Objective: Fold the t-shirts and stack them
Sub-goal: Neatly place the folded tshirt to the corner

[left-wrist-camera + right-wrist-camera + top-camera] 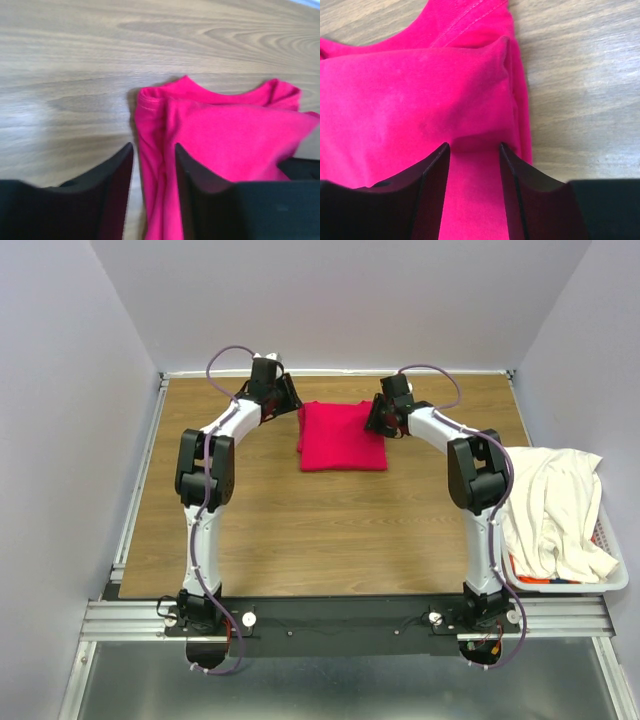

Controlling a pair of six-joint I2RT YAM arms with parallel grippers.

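At far centre of brown wood-grain table (pixel 300 530), top view: crimson-red cloth t-shirt (pixel 342 437) folded into flat square. At its far-left corner, left gripper (pixel 292 400); at its right edge, right gripper (pixel 376 420). Cream-white cloth t-shirt (pixel 555 505) crumpled in white plastic laundry basket (pixel 612 585) at table's right.

Left wrist: left gripper (pixel 154 150) fingers parted, red shirt's side edge between them, not clamped.

Right wrist: right gripper (pixel 473 150) fingers parted over red cloth, nothing gripped.

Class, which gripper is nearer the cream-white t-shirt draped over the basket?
Right. The right gripper is at the red t-shirt's right edge, on the cream-white t-shirt's side; the left gripper is at the opposite edge.
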